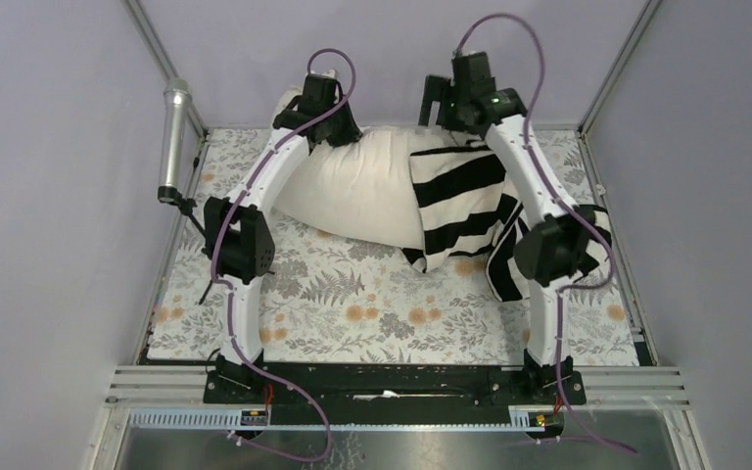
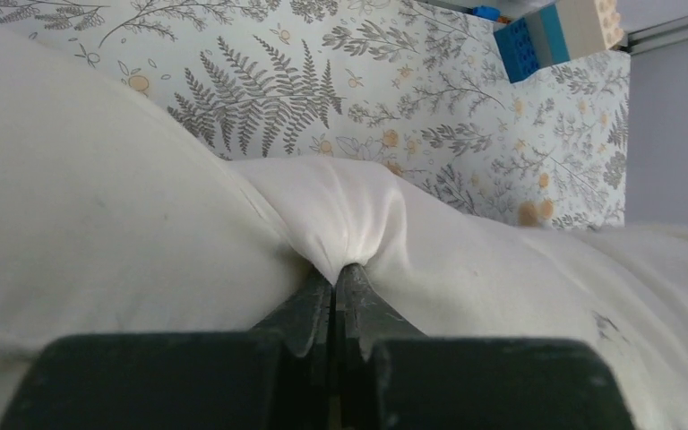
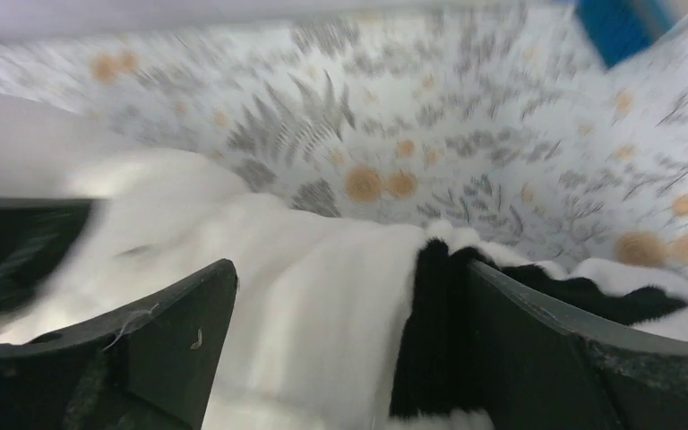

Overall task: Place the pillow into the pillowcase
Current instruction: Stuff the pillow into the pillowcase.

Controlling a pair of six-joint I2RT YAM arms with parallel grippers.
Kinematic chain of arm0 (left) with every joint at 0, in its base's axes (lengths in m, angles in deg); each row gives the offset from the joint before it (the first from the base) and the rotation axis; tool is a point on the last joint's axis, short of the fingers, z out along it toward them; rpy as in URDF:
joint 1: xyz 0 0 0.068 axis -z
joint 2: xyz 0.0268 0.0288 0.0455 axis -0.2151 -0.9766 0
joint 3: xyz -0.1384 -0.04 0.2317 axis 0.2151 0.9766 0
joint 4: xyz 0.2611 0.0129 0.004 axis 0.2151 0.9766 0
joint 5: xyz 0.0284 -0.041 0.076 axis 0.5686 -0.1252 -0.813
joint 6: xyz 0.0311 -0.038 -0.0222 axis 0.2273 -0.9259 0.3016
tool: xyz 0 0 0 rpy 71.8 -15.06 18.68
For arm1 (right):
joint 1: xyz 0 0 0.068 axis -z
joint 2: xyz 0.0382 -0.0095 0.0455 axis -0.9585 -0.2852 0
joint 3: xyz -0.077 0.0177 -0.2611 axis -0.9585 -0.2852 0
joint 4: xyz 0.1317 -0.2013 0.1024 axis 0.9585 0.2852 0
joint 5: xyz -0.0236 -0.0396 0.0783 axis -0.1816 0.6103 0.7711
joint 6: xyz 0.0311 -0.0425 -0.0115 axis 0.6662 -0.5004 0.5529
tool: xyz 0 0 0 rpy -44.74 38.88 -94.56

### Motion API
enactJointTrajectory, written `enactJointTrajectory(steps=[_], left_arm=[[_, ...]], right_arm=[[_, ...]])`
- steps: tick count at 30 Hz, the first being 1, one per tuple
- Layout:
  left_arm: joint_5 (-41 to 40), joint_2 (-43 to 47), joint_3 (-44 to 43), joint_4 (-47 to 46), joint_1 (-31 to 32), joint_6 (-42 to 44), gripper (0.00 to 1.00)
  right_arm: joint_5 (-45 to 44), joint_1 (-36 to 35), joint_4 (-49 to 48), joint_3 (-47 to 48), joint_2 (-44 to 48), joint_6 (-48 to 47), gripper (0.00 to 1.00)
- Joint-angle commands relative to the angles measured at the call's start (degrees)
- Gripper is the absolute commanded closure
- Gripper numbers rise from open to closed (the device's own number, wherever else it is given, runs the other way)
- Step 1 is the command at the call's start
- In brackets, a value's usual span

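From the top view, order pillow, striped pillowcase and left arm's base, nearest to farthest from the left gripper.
1. pillow, pinched by the left gripper, far side.
2. pillowcase, to its right.
3. left arm's base, near edge.

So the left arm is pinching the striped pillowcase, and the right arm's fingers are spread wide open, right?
Not quite. The left fingers are shut on the plain cream pillow, not the striped pillowcase; the left wrist view shows the cream fabric pinched between them. The right fingers are indeed spread wide open.
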State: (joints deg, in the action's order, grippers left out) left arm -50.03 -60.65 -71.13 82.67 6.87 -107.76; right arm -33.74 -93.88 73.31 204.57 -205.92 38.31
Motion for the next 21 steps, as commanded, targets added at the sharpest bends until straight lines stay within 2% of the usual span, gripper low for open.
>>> enactJointTrajectory(steps=[1, 6, 8, 9, 12, 14, 16, 18, 20, 21], left_arm=[[0.6, -6.7, -1.5, 3.9, 1.2, 1.6, 1.00], [-2.5, -11.6, -1.0, 2.2, 1.3, -0.1, 1.00], [-1.9, -12.9, -0.1, 1.2, 1.3, -2.4, 1.00], [-1.6, -13.4, 0.3, 1.0, 1.3, -3.7, 1.00], [0.7, -13.2, 4.5, -1.2, 1.6, -7.2, 1.00], [-0.4, -11.3, 9.1, -3.7, 2.7, -8.5, 1.00], [-1.1, -9.0, 14.8, -6.2, 3.5, -10.8, 1.00], [-0.9, -6.4, 19.5, -9.6, 4.1, -13.2, 1.00], [-1.6, -4.5, 21.0, -11.2, 4.7, -13.4, 0.99], [-2.2, -3.9, 20.9, -11.1, 4.9, -12.9, 0.95]], right_arm=[[-5.6, -2.4, -6.4, -0.1, 17.4, -0.8, 0.01], [-14.2, -2.4, -0.4, -2.6, 23.1, 0.6, 0.00], [-14.2, -2.4, -1.2, -10.7, 27.0, 1.8, 0.00], [-12.6, -2.6, -2.9, -18.1, 29.8, 2.8, 0.00], [-13.2, -7.4, -10.9, -38.9, 38.3, 4.2, 0.00], [-13.3, -9.7, -13.5, -47.8, 40.4, 6.8, 0.00], [-14.0, -13.1, -15.4, -53.4, 40.7, 8.3, 0.00], [-18.7, -17.7, -16.2, -56.9, 40.5, 9.5, 0.00], [-19.5, -19.6, -17.6, -59.4, 39.6, 11.5, 0.00], [-19.5, -19.8, -18.3, -60.1, 38.7, 12.1, 0.01]])
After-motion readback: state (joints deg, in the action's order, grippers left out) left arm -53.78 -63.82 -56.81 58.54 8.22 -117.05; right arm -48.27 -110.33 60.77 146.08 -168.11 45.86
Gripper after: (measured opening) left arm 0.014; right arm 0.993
